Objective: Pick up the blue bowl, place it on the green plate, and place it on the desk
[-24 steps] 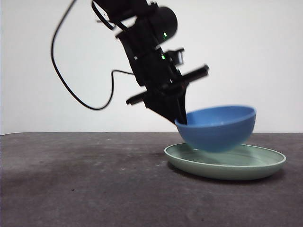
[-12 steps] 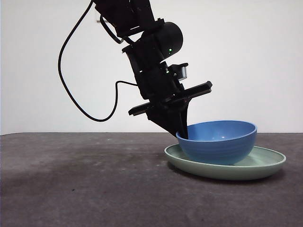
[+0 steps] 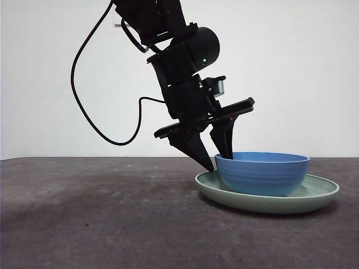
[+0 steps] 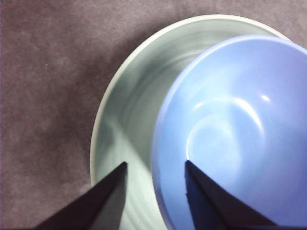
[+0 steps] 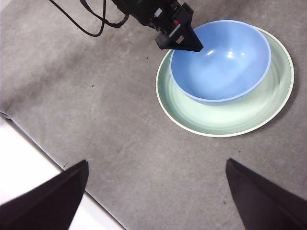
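- I count one blue bowl (image 3: 262, 174), sitting upright in the green plate.
- One green plate (image 3: 314, 197) lies flat under the bowl, its rim showing all round the bowl.
- One desk (image 3: 101, 218) carries the plate.
- I have two grippers: my left gripper (image 3: 216, 157) sits at the bowl's rim with its two jaws parted, one inside the bowl and one outside over the plate; my right gripper (image 5: 156, 191) hangs well apart from the bowl, jaws spread wide.
- One black cable (image 3: 90, 101) loops off my left arm, on the side away from the bowl.
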`<state>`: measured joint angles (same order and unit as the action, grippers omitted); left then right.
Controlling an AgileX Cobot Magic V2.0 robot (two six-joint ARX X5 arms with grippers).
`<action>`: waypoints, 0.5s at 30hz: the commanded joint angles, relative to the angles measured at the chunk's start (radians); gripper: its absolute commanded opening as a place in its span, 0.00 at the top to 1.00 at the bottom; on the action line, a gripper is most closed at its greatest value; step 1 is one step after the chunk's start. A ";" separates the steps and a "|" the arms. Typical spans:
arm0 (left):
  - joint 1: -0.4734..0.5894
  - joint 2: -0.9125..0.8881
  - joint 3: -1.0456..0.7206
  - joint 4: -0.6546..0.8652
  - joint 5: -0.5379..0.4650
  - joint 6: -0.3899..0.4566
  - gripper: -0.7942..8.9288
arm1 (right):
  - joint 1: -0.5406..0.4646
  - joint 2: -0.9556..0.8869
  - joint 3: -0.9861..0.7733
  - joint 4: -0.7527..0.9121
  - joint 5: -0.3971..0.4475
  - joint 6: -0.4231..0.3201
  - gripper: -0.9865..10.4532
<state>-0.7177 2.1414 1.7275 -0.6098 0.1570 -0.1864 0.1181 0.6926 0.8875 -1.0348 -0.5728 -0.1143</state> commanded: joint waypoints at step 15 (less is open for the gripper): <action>0.030 -0.241 0.029 -0.033 0.000 0.018 0.69 | 0.004 0.005 0.019 0.010 -0.003 0.009 0.51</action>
<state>-0.6865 1.9068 1.7290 -0.6476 0.1566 -0.1810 0.1181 0.6926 0.8875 -1.0348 -0.5728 -0.1143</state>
